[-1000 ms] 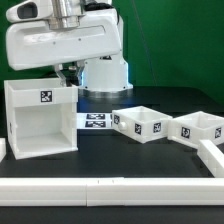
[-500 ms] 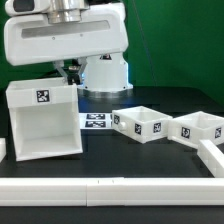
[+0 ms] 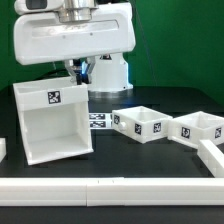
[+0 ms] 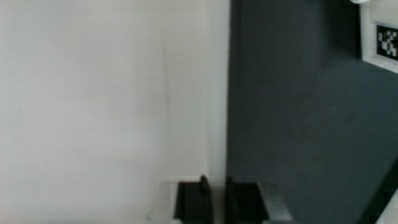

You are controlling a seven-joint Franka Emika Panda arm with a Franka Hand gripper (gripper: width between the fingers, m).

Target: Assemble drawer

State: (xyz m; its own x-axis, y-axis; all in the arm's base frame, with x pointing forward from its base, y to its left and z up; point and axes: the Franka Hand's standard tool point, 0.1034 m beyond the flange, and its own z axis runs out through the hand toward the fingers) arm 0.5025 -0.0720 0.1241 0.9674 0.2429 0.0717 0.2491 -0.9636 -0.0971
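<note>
The large white cube housing (image 3: 52, 120) stands at the exterior view's left, tilted, its open front facing the camera and a tag on its top rim. My gripper (image 3: 76, 70) reaches down at its right side wall and is shut on that wall; in the wrist view the two dark fingers (image 4: 191, 200) clamp the thin white wall edge (image 4: 210, 120), gripper (image 4: 215, 203). Two smaller white box trays, one (image 3: 143, 122) in the middle and one (image 3: 199, 126) at the exterior view's right, sit on the black table, each with tags.
The marker board (image 3: 98, 121) lies flat behind the housing. A white rail (image 3: 110, 189) runs along the front edge, and another white bar (image 3: 213, 153) angles at the exterior view's right. The robot base (image 3: 105, 72) stands at the back.
The gripper and arm have moved toward the exterior view's right. The housing held in it has tilted and shifted right with it.
</note>
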